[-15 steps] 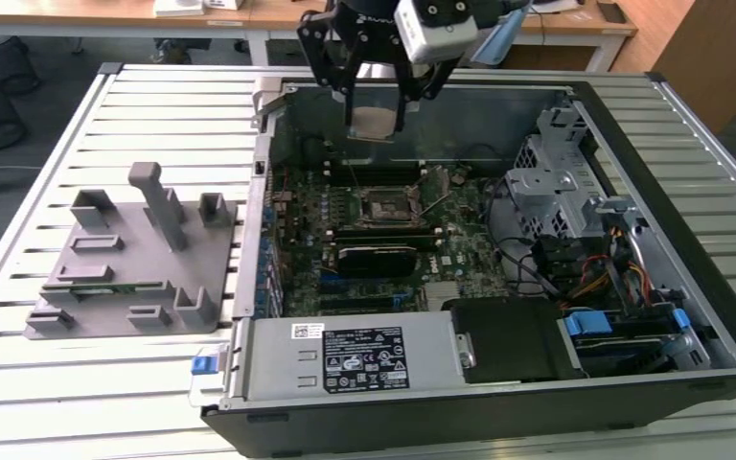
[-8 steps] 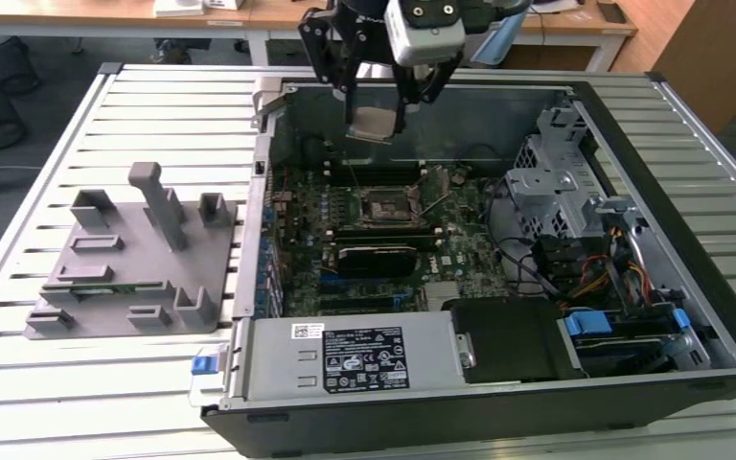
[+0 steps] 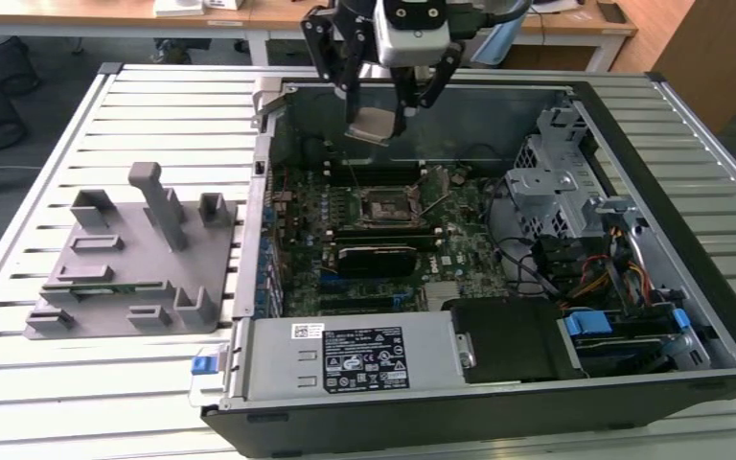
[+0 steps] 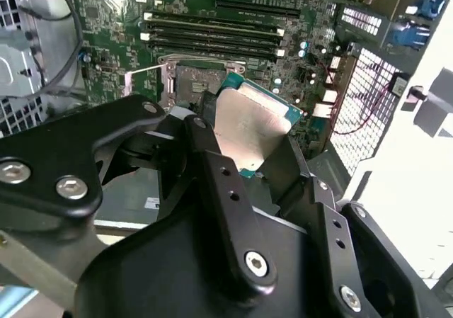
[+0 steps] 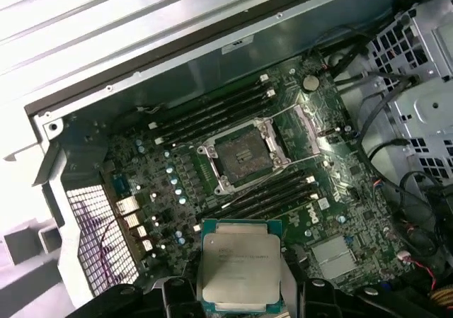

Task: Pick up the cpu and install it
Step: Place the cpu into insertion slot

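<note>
Exterior view. At 12 o'clock, tool (image 3: 378, 115) closed on one cpu (image 3: 374, 127), pinching two opposite edges between two black fingers. Hangs tilted above the far end of the open black computer case (image 3: 496, 422), clear of the board. A thin flat square with a dull silvery plate. Near centre, one square socket (image 3: 385, 203), dark inside a metal frame, on the green motherboard (image 3: 302, 206). Just at 6 o'clock from the socket, one black ribbed block (image 3: 375, 257). At 6 o'clock, one bare-metal box (image 3: 279, 369). At 3 o'clock, one punched steel drive cage (image 3: 554, 182). At 9 o'clock, outside the case, one matt grey moulded fixture (image 3: 138, 268) with upright posts. Sits on the pale, ribbed metal surface (image 3: 176, 105).

Second wrist view. Smooth satin plate of the cpu (image 4: 251, 130) with a thin green rim. Clamped between black anodised fingers (image 4: 219, 183) studded with round silver screw heads. Beyond it and apart, the socket (image 4: 191, 81) with its steel frame.

First wrist view. Cpu (image 5: 241, 265) seen face-on, a square plate on a green border, held in the tool (image 5: 241, 304). Socket (image 5: 244, 155) well apart from it and open, with a dark contact field inside a bright frame. Two banks of long black slots (image 5: 212, 112), one on each side of the socket. One round silvery coin cell (image 5: 310, 82). One perforated mesh wall (image 5: 99, 226).
</note>
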`<move>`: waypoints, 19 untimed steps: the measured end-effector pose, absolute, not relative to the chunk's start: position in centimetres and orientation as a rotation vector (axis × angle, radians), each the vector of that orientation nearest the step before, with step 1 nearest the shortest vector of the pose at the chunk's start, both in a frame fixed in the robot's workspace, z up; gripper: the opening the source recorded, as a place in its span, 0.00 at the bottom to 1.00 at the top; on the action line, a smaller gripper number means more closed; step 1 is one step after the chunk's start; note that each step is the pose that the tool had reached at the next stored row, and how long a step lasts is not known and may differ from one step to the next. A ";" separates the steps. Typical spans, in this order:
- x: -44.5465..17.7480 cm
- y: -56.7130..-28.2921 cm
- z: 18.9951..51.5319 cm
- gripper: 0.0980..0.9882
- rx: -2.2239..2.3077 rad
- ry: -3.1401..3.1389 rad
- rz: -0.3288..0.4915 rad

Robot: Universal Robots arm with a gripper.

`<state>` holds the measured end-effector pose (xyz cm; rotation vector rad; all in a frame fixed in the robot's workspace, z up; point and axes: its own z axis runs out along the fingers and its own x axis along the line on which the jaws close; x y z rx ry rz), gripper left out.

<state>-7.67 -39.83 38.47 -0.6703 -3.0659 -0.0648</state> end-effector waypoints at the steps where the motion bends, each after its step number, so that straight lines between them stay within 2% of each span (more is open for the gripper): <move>1: -7.7 -39.8 38.5 0.48 -0.692 -3.061 -0.064; 19: -7.7 -39.8 38.1 0.48 -1.074 -2.956 -0.056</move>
